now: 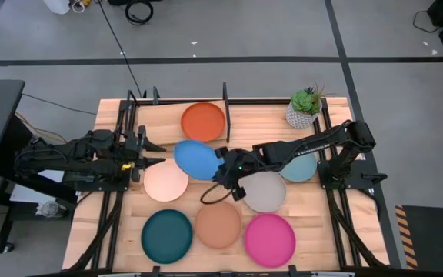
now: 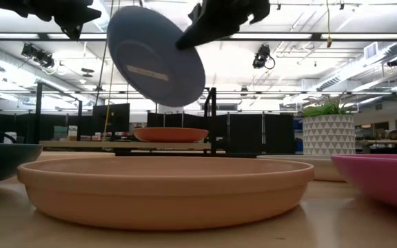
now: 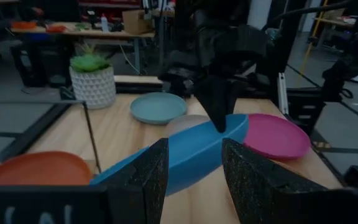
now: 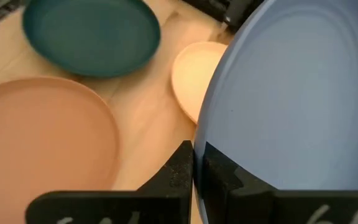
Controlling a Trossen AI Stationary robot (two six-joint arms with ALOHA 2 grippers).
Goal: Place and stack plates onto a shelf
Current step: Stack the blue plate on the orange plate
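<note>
The blue plate (image 1: 197, 159) is up in the air over the table's middle, tilted, in my right gripper (image 1: 223, 168), which is shut on it. My left gripper (image 1: 158, 154) is open at the plate's left side, its fingers (image 3: 151, 177) just short of the rim; no touch shows. The orange plate (image 1: 204, 121) lies flat on the shelf (image 1: 244, 115) at the far edge. Flat on the table lie the cream (image 1: 164, 182), teal (image 1: 167, 235), tan (image 1: 218, 224), magenta (image 1: 270, 239), grey (image 1: 267, 192) and pale blue (image 1: 300, 167) plates. My right gripper pinches the blue plate's rim (image 4: 210, 134) on the side toward the table's right, one finger on each face. The fingers come from the right, slanting down. The plate is lifted clear (image 2: 156, 55) and tilted, with the held side higher.
A potted green plant (image 1: 306, 108) stands at the far right, beside the shelf. Upright black posts (image 1: 225, 92) rise from the shelf frame. The shelf board is bare to the left of the orange plate. Plates cover most of the table's near half.
</note>
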